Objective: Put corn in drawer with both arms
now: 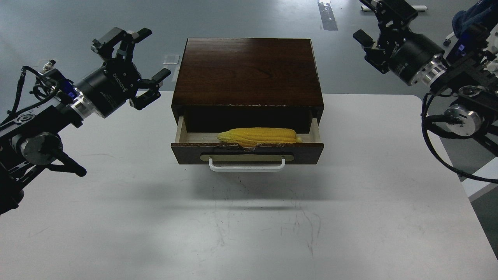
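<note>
The yellow corn (pixel 260 136) lies on its side inside the open drawer (pixel 248 153), tip pointing left. The drawer is pulled out from the dark brown cabinet (pixel 247 70) and shows its pale wood floor, brass plate and white bar handle (pixel 247 168). My left gripper (pixel 134 62) is open and empty, held above the table to the left of the cabinet. My right gripper (pixel 379 29) is open and empty, raised high to the right of the cabinet, well away from the drawer.
The cabinet stands at the far middle of the white table (pixel 249 217). The table's right edge (pixel 459 171) runs close under my right arm. Grey floor lies beyond the table's far edge.
</note>
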You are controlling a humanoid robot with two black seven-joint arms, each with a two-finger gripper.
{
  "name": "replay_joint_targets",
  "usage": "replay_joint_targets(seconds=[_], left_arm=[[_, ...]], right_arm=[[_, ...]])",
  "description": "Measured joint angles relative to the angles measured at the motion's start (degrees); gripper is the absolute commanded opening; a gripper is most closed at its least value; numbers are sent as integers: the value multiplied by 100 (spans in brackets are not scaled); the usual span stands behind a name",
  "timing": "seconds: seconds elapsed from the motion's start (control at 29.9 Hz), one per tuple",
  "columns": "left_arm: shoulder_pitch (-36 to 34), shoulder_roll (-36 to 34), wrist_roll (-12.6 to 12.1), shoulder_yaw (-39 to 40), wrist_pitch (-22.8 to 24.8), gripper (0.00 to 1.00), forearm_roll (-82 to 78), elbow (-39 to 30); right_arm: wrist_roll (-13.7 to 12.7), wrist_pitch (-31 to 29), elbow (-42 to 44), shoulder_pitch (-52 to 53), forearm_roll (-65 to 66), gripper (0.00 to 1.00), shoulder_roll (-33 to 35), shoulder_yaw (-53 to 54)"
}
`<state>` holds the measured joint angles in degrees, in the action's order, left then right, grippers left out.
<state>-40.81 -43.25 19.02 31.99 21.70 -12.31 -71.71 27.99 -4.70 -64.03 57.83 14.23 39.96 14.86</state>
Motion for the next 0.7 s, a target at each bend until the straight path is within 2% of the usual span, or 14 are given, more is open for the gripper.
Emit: replay_joint_targets(seconds=[0.3,0.7], left_arm=[[148,168,-26,122,11,98,-7,0],[307,221,-39,180,11,98,-9,2]], right_arm=[[0,9,380,-1534,-368,96,-539,1206],[0,-4,368,-1958,-369,100,-780,1309]])
